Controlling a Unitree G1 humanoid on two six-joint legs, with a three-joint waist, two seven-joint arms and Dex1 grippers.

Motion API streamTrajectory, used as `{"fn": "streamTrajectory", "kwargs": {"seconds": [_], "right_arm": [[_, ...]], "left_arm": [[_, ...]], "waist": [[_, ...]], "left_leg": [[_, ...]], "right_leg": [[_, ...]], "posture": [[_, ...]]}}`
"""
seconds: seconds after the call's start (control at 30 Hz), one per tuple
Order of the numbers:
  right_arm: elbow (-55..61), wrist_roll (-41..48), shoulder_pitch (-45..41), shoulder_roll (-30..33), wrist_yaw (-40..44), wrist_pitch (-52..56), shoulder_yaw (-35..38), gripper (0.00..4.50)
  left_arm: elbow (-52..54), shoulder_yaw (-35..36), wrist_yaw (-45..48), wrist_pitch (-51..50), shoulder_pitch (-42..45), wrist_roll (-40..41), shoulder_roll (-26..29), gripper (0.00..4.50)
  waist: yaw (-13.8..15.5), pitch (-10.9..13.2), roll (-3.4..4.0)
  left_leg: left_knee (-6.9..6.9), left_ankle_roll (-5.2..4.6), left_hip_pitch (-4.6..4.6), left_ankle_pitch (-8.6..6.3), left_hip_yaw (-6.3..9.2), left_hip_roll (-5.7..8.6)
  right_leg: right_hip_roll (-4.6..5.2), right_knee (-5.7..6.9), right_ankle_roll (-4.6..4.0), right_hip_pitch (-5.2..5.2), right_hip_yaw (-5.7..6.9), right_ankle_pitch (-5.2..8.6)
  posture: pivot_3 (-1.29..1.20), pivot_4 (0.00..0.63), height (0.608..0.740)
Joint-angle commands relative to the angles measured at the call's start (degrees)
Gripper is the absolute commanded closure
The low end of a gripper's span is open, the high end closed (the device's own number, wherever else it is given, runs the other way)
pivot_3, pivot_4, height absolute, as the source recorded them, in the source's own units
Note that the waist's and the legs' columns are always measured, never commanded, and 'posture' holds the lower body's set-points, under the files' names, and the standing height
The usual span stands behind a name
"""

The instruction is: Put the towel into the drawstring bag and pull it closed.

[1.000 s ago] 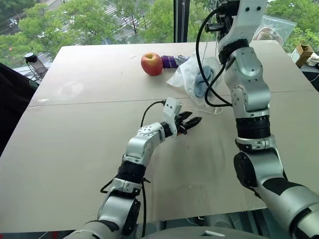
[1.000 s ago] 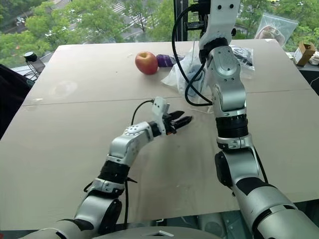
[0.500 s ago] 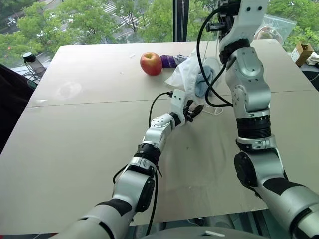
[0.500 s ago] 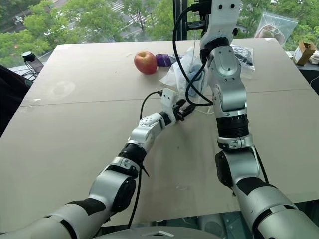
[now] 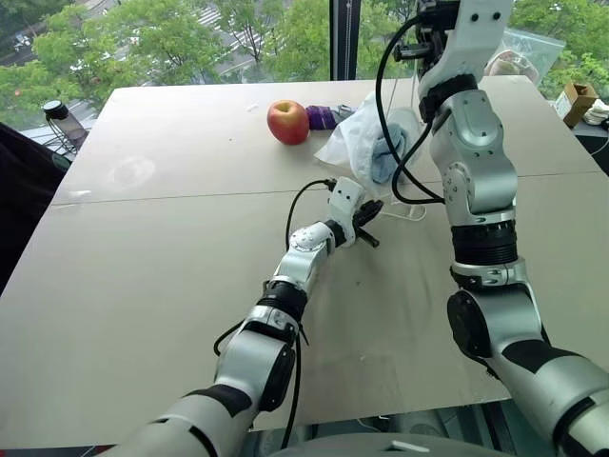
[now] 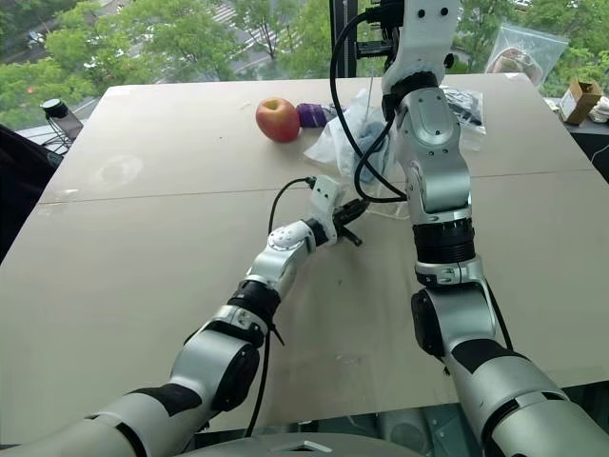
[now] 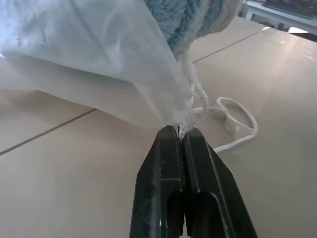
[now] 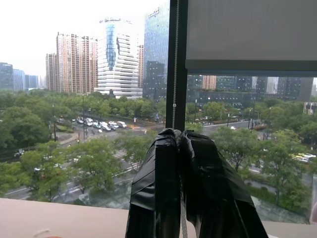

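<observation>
Left gripper [image 7: 184, 130] fingers have just gone from wide to pinching the drawstring bag [image 5: 366, 143] corner and cord beside the apple [image 5: 290, 122]. Towel [image 7: 195, 17] is sitting inside. Right gripper [image 8: 179, 135], raised above the bag, is clamping 1 cord. Closing pull looks next.

Bright window daylight; soft shadows; sharp

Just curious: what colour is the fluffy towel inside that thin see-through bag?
Pale blue-grey towel, clearest in the left wrist view.
</observation>
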State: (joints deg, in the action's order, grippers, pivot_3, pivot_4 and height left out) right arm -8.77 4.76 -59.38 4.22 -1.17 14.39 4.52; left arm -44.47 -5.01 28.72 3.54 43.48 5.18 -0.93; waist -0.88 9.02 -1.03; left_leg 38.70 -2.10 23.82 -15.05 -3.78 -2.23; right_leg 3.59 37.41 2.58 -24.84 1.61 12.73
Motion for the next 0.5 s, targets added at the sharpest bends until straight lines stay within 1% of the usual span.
{"fn": "streamTrajectory", "kwargs": {"seconds": [0.03, 0.1, 0.17, 0.23, 0.33, 0.5], "right_arm": [[2.75, -0.25, -0.40, 0.66, -0.34, -1.59, 0.61, 4.50], [2.58, -0.79, -0.30, 1.10, -1.07, -2.18, 1.02, 4.50], [2.10, -2.39, -0.13, 2.11, -3.62, -3.67, 2.08, 4.50], [1.40, -3.86, 0.01, 3.15, -6.66, -5.05, 3.39, 4.50], [0.50, -5.43, 0.27, 4.26, -10.13, -6.75, 4.71, 4.50], [-1.87, -6.84, 2.04, 5.13, -15.17, -9.37, 7.20, 4.50]], "left_arm": [[1.17, 0.95, -9.26, 5.20, -0.72, -4.34, 1.42, 4.44], [2.17, 1.34, -19.02, 7.61, -1.54, -8.96, 3.45, 4.44], [5.84, 2.45, -29.84, 10.37, -3.32, -14.69, 6.74, 4.44], [9.66, 3.08, -37.33, 11.09, -5.04, -19.03, 9.64, 4.44], [14.67, 3.29, -43.49, 9.99, -7.04, -23.74, 12.85, 4.44], [23.83, 7.16, -51.69, 5.79, -8.44, -30.72, 19.72, 4.44]], "waist": [[-0.03, 0.00, 0.00], [-0.05, 0.00, 0.00], [-0.14, 0.00, 0.00], [-0.03, 0.00, 0.00], [0.27, 0.00, 0.00], [0.29, 0.00, 0.00]], "left_leg": [[0.00, 0.00, 0.00, 0.00, 0.01, 0.00], [-0.01, 0.00, -0.01, 0.00, 0.05, -0.01], [-0.03, 0.00, -0.02, 0.00, 0.11, -0.02], [-0.07, 0.00, -0.03, 0.00, 0.23, -0.05], [-0.12, 0.21, -0.02, 0.12, 0.22, -0.09], [-0.13, 0.26, 0.02, 0.15, 0.15, -0.01]], "right_leg": [[0.00, 0.00, 0.00, 0.00, 0.00, 0.00], [0.00, 0.00, 0.00, 0.00, -0.01, 0.00], [0.00, -0.01, 0.00, 0.00, -0.01, 0.00], [0.03, 0.00, 0.00, -0.04, -0.05, 0.00], [0.10, 0.00, 0.00, -0.05, -0.01, 0.00], [0.30, -0.05, 0.02, -0.04, 0.03, -0.01]], "posture": [[0.00, 0.150, 0.740], [0.00, 0.150, 0.740], [0.00, 0.150, 0.740], [0.00, 0.150, 0.740], [0.00, 0.150, 0.740], [0.00, 0.150, 0.740]]}}
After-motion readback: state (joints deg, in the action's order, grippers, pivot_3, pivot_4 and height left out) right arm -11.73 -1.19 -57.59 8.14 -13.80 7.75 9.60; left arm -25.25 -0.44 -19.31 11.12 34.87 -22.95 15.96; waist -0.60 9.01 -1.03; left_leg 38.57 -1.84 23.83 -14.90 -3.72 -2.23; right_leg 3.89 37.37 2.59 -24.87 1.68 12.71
